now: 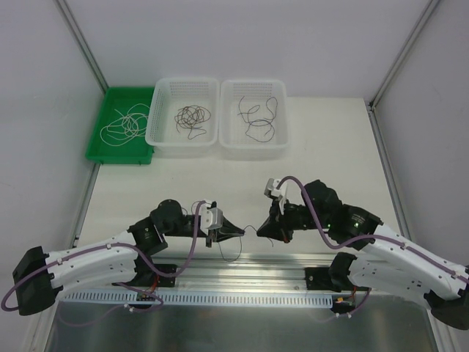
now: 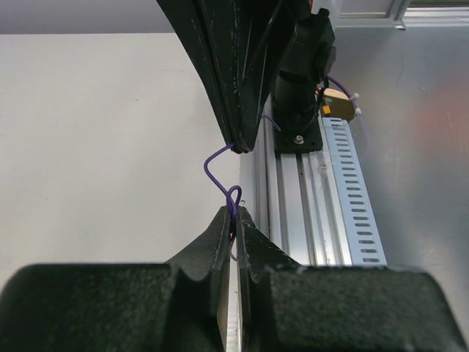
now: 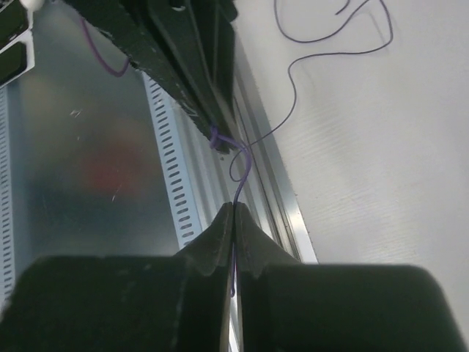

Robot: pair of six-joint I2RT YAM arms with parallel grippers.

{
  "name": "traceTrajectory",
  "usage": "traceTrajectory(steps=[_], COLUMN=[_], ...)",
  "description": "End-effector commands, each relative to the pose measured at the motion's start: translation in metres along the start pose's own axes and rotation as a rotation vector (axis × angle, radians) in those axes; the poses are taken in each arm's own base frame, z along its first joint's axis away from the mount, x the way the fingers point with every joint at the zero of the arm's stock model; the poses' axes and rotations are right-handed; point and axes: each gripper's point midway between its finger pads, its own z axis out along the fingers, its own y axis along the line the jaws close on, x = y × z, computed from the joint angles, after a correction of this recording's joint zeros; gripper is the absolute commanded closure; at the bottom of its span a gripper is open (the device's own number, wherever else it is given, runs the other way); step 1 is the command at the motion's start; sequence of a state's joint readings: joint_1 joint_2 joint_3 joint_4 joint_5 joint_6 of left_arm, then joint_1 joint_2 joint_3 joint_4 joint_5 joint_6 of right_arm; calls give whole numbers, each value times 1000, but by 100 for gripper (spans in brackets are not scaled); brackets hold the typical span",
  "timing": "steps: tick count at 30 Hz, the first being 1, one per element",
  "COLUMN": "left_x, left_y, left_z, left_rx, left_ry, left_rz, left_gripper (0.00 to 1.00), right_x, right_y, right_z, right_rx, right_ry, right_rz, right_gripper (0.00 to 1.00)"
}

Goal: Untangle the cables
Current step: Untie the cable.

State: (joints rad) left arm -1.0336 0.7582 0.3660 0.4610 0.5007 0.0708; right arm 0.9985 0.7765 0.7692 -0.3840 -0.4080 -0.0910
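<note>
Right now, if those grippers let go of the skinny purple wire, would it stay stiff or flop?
Probably flop: the purple wire curls and kinks between the left gripper and right gripper, and its loose end lies in wavy bends on the table. It looks very light, and thin enough to slip from a pinch.

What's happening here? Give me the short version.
Both arms are working one thin purple cable near the front edge of the table: the left arm and the right arm each have their jaws shut on it, a short kinked stretch spanning between them. Behind, a whitish cable lies in the green tray and dark cables in two white baskets.
</note>
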Motion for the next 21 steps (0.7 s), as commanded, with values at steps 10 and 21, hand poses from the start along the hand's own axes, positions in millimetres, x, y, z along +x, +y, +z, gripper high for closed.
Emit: traceTrajectory(steps=[10, 21], left_x=[-20, -29], left_y=[-16, -16], left_z=[13, 5], left_rx=[146, 119], left_ry=[-17, -69], left_rz=[46, 70], left_gripper=[95, 94], right_x=[-8, 14], right_y=[39, 34], right_z=[0, 4], right_rx=[-257, -262], right_ry=[49, 140], right_rz=[-125, -104], right_gripper=[99, 99])
